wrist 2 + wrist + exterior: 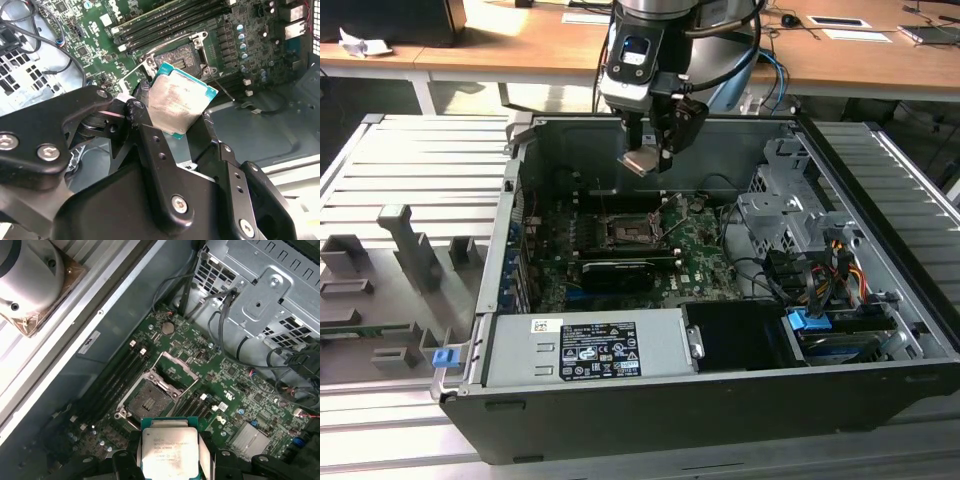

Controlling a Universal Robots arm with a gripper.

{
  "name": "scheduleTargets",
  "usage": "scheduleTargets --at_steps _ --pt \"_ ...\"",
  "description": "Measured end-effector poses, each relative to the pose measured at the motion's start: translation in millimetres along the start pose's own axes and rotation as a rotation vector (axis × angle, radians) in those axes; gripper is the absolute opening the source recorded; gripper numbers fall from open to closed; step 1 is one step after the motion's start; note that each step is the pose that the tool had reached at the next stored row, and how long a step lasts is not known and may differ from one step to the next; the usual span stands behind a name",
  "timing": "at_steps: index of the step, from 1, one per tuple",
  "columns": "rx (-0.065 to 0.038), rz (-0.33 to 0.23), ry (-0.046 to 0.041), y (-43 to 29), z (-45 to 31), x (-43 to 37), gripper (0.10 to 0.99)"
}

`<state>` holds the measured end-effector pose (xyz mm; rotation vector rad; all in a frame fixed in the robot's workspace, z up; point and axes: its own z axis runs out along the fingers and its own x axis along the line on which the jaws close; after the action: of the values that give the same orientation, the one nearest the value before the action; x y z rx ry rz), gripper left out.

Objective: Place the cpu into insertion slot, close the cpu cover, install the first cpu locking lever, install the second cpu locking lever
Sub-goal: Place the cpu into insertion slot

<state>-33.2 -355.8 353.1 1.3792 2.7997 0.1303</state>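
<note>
Gripper (176, 109) clamps square silvery cpu (184, 100) above black insertion slot (179, 55)

The cpu (184, 97) shows a dull silvery metal face with a teal rim. The tool (176, 116) is matt black, its screws bright metal. The slot (149, 401) has a shiny metal frame round a dark centre. The board (235, 385) is glossy green, the case (580, 150) matt grey sheet metal.

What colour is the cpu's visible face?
The cpu shows silvery grey, teal-edged; best in the second wrist view.
</note>
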Motion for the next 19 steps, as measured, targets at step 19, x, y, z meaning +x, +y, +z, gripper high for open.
scheduleTargets --at_steps 19 --pt "-0.002 0.143 -0.0115 -0.3 2.8 -0.1 0.541"
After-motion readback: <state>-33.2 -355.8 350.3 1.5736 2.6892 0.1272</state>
